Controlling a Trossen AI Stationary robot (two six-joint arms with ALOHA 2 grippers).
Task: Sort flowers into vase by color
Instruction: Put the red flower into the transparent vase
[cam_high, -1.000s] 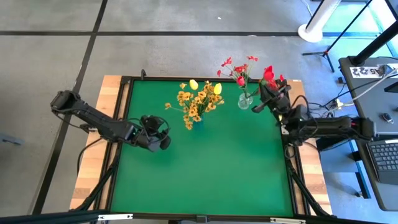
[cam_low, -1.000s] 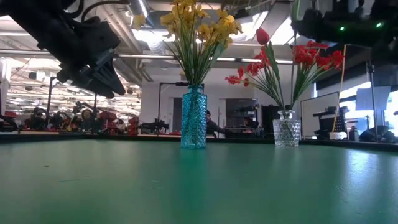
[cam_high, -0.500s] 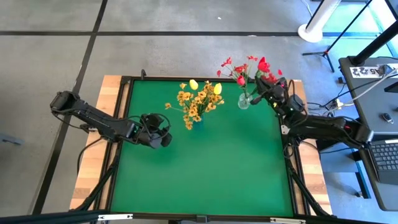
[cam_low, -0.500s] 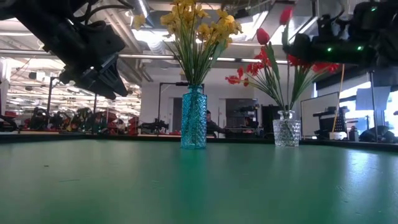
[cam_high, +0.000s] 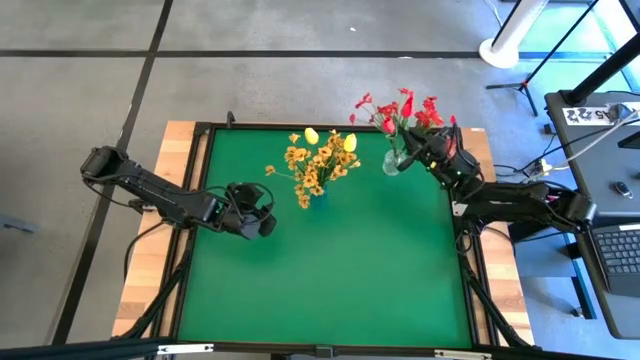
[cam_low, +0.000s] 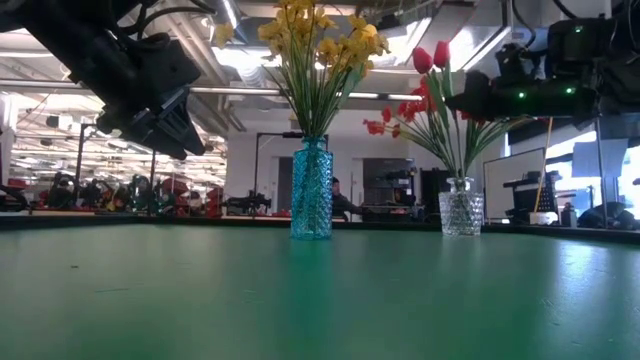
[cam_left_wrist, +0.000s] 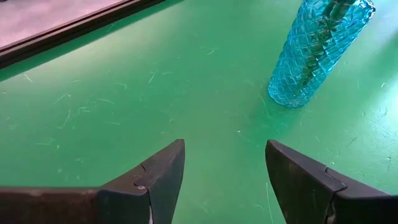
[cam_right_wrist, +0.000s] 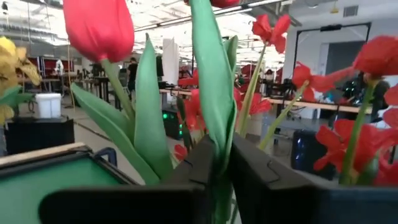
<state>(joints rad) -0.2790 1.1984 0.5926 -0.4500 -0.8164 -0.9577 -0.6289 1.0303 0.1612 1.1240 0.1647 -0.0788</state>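
Observation:
A clear glass vase (cam_high: 394, 162) (cam_low: 461, 207) at the table's far right holds red flowers (cam_high: 400, 112), tulips and small-blossom sprays. My right gripper (cam_high: 428, 152) (cam_right_wrist: 222, 155) is beside that bunch, shut on a red tulip (cam_low: 441, 55). A blue vase (cam_high: 316, 196) (cam_low: 311, 190) (cam_left_wrist: 320, 50) stands on its base at the far middle, with yellow flowers (cam_high: 320, 158) (cam_low: 315, 45) in it. My left gripper (cam_high: 262, 216) (cam_left_wrist: 224, 149) hangs open over the mat, left of the blue vase, with nothing between its fingers. My right gripper pinches the red tulip by its green leaf and stem (cam_right_wrist: 217, 134), below the blossom, between its two fingers. The fingers come about level from the table's right side and lie across the stem. The tulip stands nearly upright, its stem running down to the clear vase's mouth (cam_low: 460, 182).
The green mat (cam_high: 330, 270) lies bare over its near half. A black frame (cam_high: 468, 270) and wooden strips edge the table. Beyond the right edge stands a desk with a laptop (cam_high: 620, 250) and cables.
My right gripper has swung toward the clear vase, sunk, and rolled. The red tulip it carries has come from being held upright higher above the clear vase to standing upright among the red flowers, its blossom lower beside another tulip.

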